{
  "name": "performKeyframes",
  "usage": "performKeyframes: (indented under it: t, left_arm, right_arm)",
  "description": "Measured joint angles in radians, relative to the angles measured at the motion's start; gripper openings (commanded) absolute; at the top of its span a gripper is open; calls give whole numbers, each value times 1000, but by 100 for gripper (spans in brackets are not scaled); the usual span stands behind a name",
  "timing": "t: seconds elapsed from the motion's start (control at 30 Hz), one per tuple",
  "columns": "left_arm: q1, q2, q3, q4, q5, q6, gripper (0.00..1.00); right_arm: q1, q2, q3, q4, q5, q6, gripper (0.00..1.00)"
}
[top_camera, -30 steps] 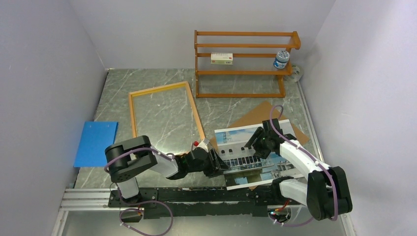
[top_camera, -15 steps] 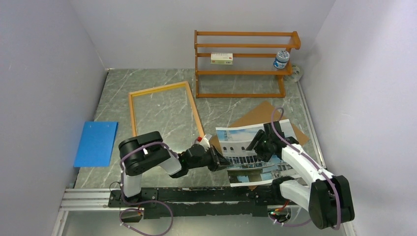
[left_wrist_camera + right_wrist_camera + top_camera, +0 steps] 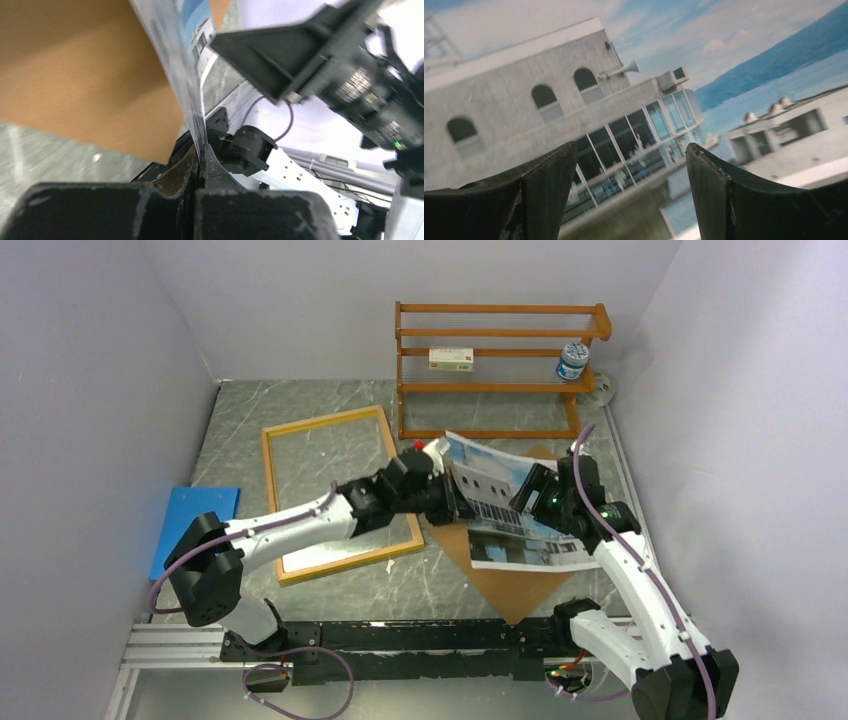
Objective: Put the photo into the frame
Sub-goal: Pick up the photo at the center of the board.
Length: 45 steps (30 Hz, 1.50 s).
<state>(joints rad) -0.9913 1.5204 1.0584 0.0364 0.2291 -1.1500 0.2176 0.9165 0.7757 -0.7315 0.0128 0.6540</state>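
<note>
The photo (image 3: 515, 540), a print of a white building under blue sky, is lifted and tilted above the brown backing board (image 3: 510, 590). My left gripper (image 3: 448, 495) is shut on its left edge. In the left wrist view the jaws (image 3: 201, 152) pinch the thin sheet (image 3: 190, 75) edge-on. My right gripper (image 3: 528, 492) stands open just over the printed face. In the right wrist view the photo (image 3: 574, 100) fills the picture between its spread fingers (image 3: 631, 165). The frame (image 3: 322, 419) lies flat on the table left of the photo, with the left arm reaching across it.
An orange-brown shelf rack (image 3: 500, 370) stands at the back with a small box (image 3: 450, 359) and a jar (image 3: 572, 360) on it. A blue sheet (image 3: 190, 530) lies at the table's left edge. White walls close in on both sides.
The left gripper shut on the photo's left edge and carried it up and toward the back, off the board. The right gripper opened wider and moved back with it.
</note>
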Motion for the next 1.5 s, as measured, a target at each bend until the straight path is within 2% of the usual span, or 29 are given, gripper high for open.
performKeyframes:
  t: [0.1,0.23,0.43,0.6,0.8,0.93,1.2,1.5]
  left_arm:
    - [85,0,143,-273,36,73,3]
    - [182,-2,319,-559,65,119,2]
    - [307,-14,535,-851,88,115,3]
    - [389,-13,685,-1022,113,58,2]
    - [460,24,814,-1145,171,-32,3]
    - [493,31,827,-1171,202,-79,2]
    - [546,31,827,-1178,250,-131,3]
    - [558,27,803,-1169,275,-157,2]
  right_arm:
    - [0,-46,49,35,-27,-69,83]
    - [4,-72,124,101,-96,-159,83]
    - [78,-102,155,274,-163,-282,84]
    - [240,-114,153,397,-178,-377,85]
    - [379,-108,103,559,-265,-497,84]
    - [429,-80,67,625,-311,-570,84]
    - [461,-92,-29,706,-336,-710,84]
    - [472,-151,-57,745,-389,-725,85]
